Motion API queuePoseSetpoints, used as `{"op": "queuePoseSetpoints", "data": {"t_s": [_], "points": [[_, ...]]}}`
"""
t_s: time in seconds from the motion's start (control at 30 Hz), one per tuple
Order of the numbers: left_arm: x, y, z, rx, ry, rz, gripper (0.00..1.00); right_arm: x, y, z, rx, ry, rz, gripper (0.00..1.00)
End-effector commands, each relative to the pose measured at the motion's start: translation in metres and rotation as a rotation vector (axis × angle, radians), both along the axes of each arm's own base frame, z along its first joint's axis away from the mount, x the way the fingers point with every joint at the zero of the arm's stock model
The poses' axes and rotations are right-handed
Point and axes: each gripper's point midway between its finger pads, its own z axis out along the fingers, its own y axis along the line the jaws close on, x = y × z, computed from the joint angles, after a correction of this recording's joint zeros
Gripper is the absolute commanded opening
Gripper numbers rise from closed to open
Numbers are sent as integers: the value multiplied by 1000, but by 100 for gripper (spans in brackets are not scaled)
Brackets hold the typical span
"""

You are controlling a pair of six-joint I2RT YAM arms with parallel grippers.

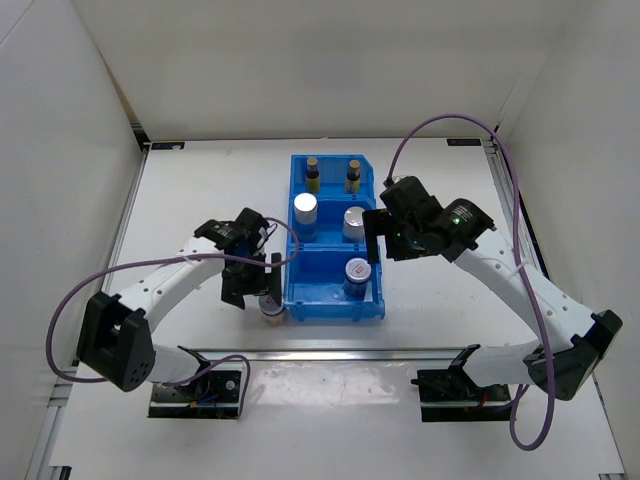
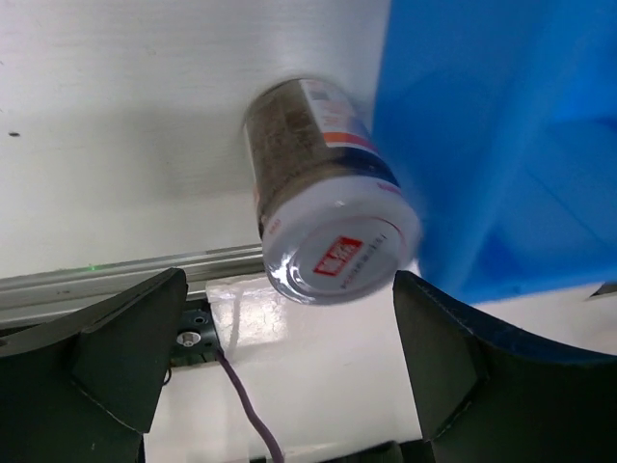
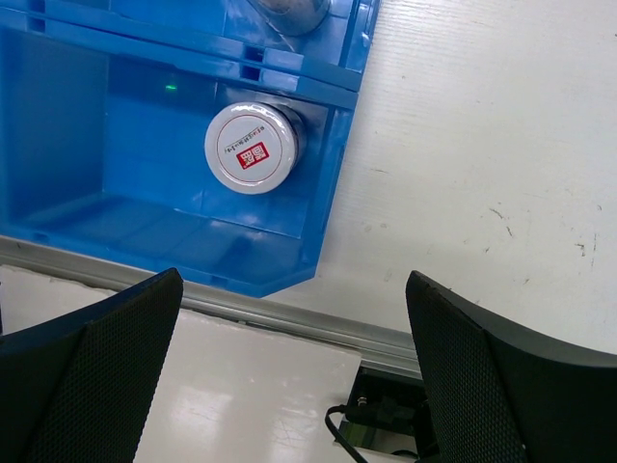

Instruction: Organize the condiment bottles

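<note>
Closest to the lens, the fingers (image 2: 125,347) of my left tool (image 2: 289,280) stand wide apart on either side of a short jar (image 2: 328,193), with a clear gap on the left only, so I have hold of nothing. That jar, white-lidded with a red mark on top and dark contents behind its label, stands on the counter (image 1: 200,180) just beside the outer left wall of the blue bin (image 1: 335,308), near its front corner; whether it touches the wall I cannot tell. The bin has three compartments. The far one holds a brown bottle (image 1: 313,173) on the left and another brown bottle (image 1: 353,174) on the right, both upright. The middle one holds a silver-topped shaker (image 1: 305,209) on the left and another shaker (image 1: 355,222) on the right. The near one holds a second jar (image 3: 249,148), upright against the right wall, while its left part is bare blue floor. My left arm reaches forward from its base with the elbow out to the left and the wrist turned down over the jar outside the bin. My right arm arcs in from the right, its wrist over the bin's right wall; my right tool (image 3: 294,280) is spread wide and carries nothing.
</note>
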Motion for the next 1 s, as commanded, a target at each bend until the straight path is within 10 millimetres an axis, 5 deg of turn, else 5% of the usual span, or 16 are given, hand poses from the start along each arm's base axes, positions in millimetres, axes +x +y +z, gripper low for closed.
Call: {"op": "queuePoseSetpoints", "data": {"t_s": [0.0,0.97], "points": [[-9,1,-14,4,85,38,99,2,-2,7,13,-34,-6,100],[38,57,-39,178,92,247,99,2,-13,11,-12,-70,-24,100]]}}
